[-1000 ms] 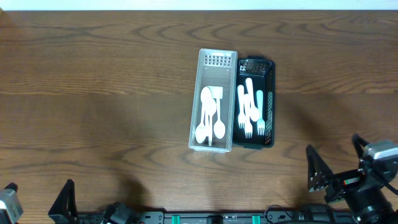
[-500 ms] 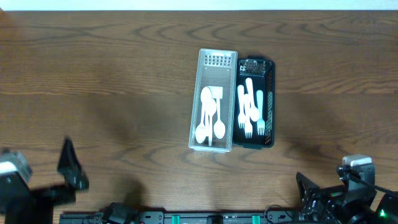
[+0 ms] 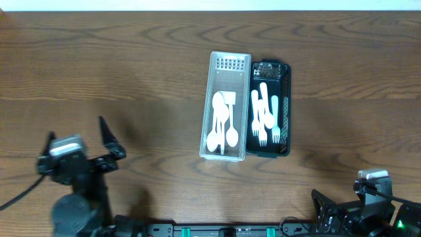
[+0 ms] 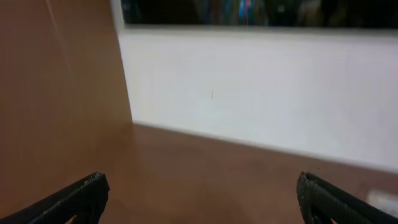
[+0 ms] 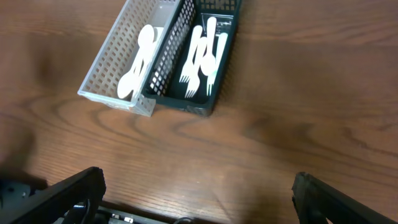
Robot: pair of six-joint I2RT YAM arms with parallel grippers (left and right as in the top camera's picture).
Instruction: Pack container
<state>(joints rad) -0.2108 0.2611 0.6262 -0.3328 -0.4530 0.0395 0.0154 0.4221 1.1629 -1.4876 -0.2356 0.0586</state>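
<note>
A white slotted container [image 3: 227, 72] holds white spoons [image 3: 221, 125] at mid-table. A black slotted container [image 3: 284, 99] beside it on the right holds white forks [image 3: 265, 115]. Both also show in the right wrist view, the white one [image 5: 112, 65] and the black one [image 5: 225, 50]. My left gripper [image 3: 77, 141] is open and empty at the front left, far from the containers, pointing away from them. My right gripper [image 5: 198, 190] is open and empty low at the front right edge, with both containers ahead of it.
The brown wood table [image 3: 118, 72] runs to a white wall [image 4: 261, 93] seen in the left wrist view. A black rail [image 3: 223, 230] lies along the front edge.
My left arm has come up from the front edge onto the table at the left. My right arm has drawn back toward the front edge.
</note>
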